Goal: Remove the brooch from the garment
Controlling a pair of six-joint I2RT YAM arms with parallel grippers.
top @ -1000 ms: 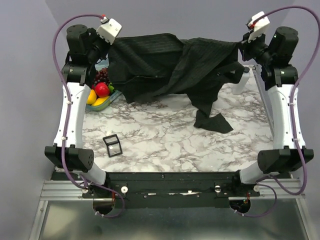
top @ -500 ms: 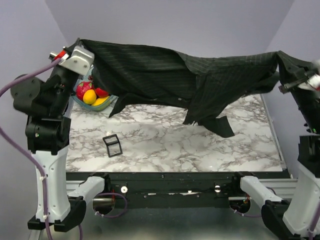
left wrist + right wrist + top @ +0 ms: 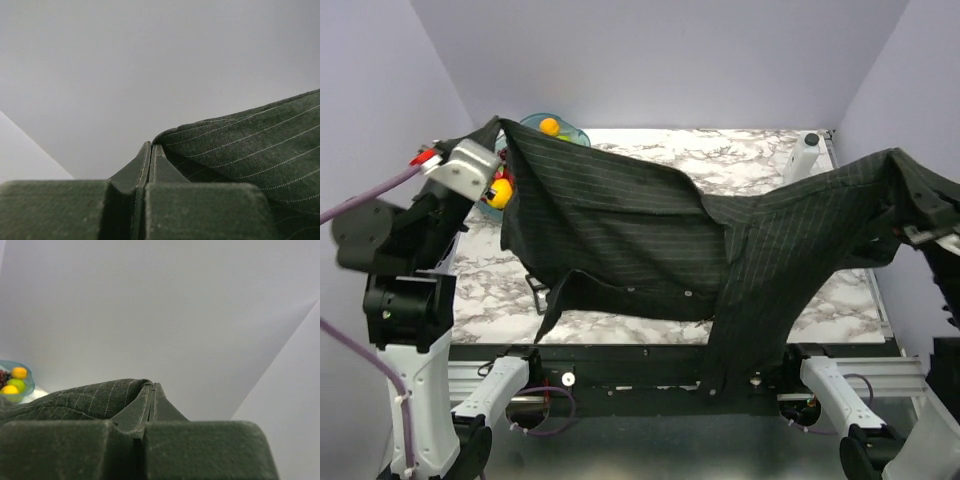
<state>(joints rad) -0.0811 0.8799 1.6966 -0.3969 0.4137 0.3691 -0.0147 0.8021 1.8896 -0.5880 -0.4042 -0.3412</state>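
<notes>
The garment (image 3: 650,230), a black pinstriped shirt, hangs stretched in the air between both grippers, and its lower flap drops past the table's near edge. My left gripper (image 3: 496,127) is shut on the shirt's left corner. In the left wrist view the fingers (image 3: 150,152) are closed with the cloth (image 3: 245,145) bunched to their right. My right gripper (image 3: 908,168) is shut on the right corner, mostly wrapped in cloth. In the right wrist view it (image 3: 152,389) is closed with the cloth (image 3: 85,399) to its left. The brooch is not visible in any view.
A blue fruit bowl (image 3: 560,128) sits at the back left behind the shirt; it also shows in the right wrist view (image 3: 14,380). A black buckle frame (image 3: 537,292) peeks out under the shirt's left edge. A white bottle (image 3: 806,152) stands back right on the marble table (image 3: 740,160).
Both arms have risen and swung toward the near edge, carrying the shirt with them. It has come off the table and now hangs spread between the grippers, covering most of the buckle frame.
</notes>
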